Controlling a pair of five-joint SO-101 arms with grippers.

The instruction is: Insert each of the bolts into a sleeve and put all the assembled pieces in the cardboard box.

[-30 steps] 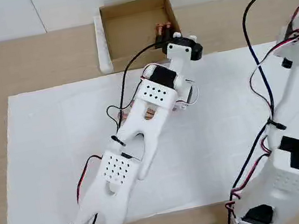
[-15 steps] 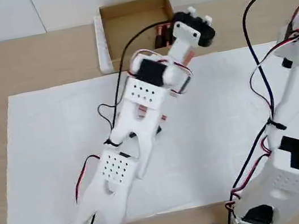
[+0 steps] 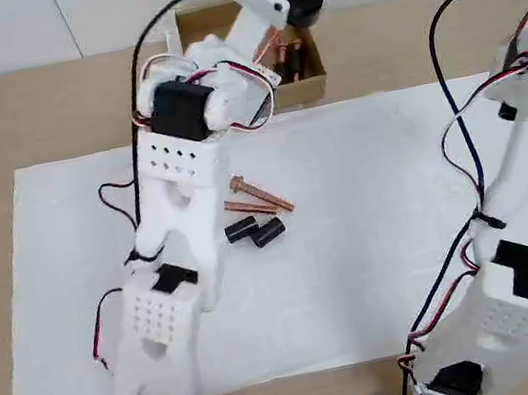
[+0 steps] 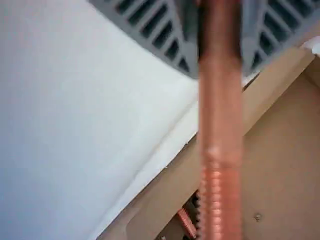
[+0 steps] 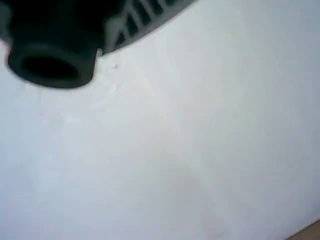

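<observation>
Bolt (image 4: 220, 125) sits clamped in the closed left gripper (image 3: 269, 43) above the cardboard box (image 3: 305, 90) at upper centre, threaded end free, probably to meet the black sleeve (image 5: 50, 65) which the right gripper (image 5: 57, 32) pinches over the white paper (image 5: 200, 150).

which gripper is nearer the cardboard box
Left. The left gripper holds a bolt right over the cardboard box; the right gripper holds a sleeve over the white sheet, away from it.

Bolts (image 3: 261, 194) just behind sleeves (image 3: 242, 228) on sheet (image 3: 373, 240); cardboard box (image 3: 305, 91) farther back
</observation>
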